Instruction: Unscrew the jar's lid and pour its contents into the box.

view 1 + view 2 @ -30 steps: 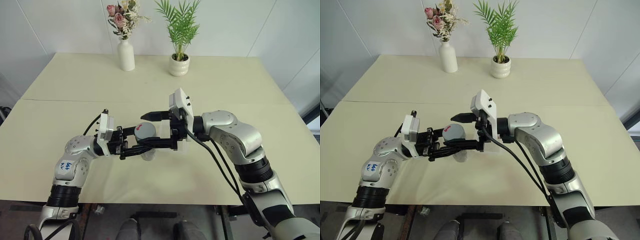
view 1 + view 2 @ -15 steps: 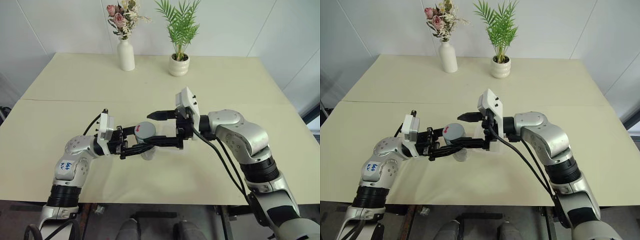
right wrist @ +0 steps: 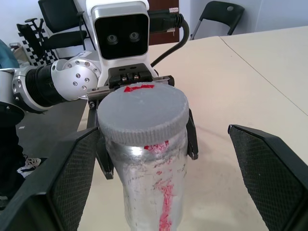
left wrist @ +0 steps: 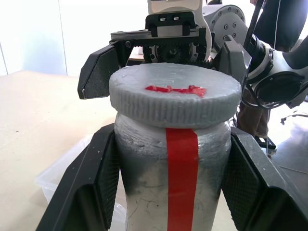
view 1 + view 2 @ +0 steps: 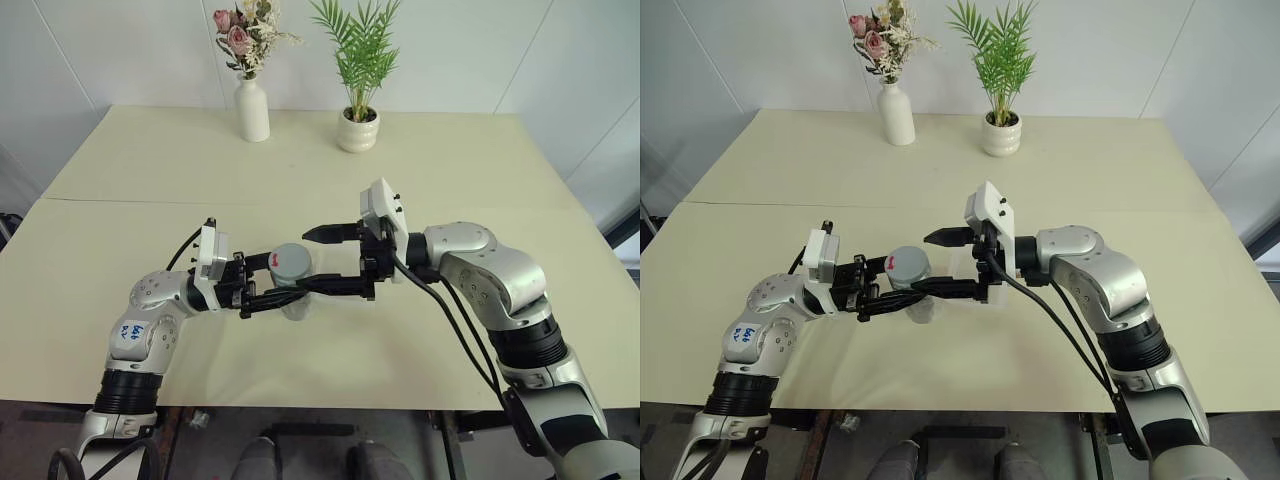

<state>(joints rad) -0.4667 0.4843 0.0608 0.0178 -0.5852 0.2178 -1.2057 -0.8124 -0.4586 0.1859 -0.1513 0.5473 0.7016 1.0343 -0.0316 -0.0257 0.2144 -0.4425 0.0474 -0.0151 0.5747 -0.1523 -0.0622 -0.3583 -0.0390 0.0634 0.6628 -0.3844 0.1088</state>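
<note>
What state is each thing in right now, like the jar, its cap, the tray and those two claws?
jar: upright, held above the table by its body.
lid: on the jar, not yet off.
box: on the table beneath the right gripper; what lies in it cannot be told.
left gripper: shut on the jar.
right gripper: open, fingers either side of the lid, not touching it.
flower vase: upright.
plant pot: upright.

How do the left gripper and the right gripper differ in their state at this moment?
The left gripper is shut on the jar, its fingers pressing the jar's sides; the right gripper is open and holds nothing. The left gripper's fingers sit below the lid; the right gripper's fingers stand wide apart on either side of the jar without touching it. Both have two black fingers and point toward each other above the table.
</note>
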